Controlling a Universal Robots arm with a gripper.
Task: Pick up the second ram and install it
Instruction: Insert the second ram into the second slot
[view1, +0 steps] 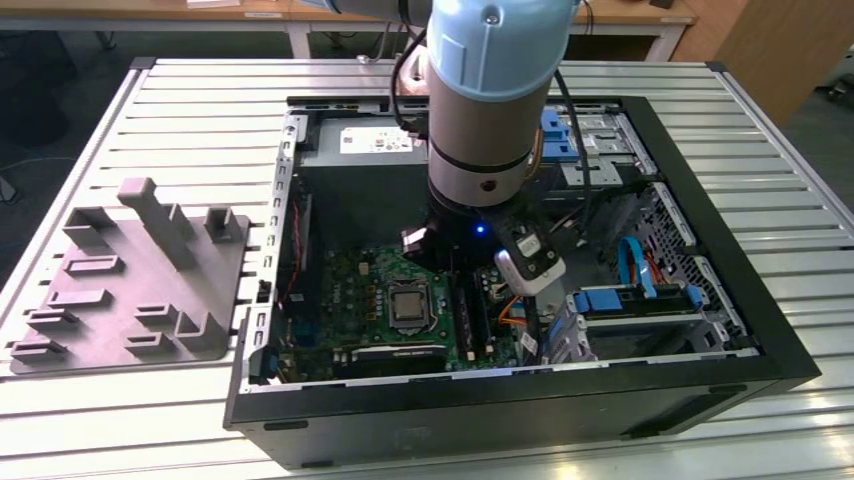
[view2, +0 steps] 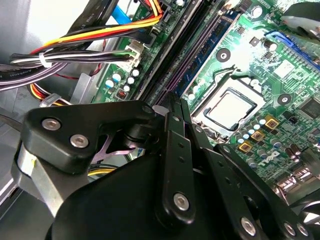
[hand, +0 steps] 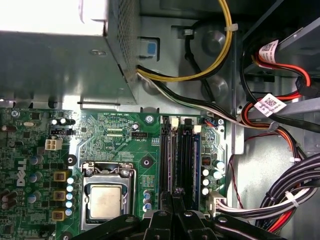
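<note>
One robot arm (view1: 487, 120) reaching into an open computer case (view1: 534, 410), gripper (hand: 175, 194) fingers closed against each other, gripping nothing, tips at the second ram (view2: 210, 47), which stands upright in a black motherboard slot beside the CPU (hand: 106, 202)

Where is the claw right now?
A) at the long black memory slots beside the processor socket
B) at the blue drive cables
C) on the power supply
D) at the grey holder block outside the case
A: in the first wrist view the claw ends right at the black memory slots, which run alongside the processor socket on the green board.
</note>
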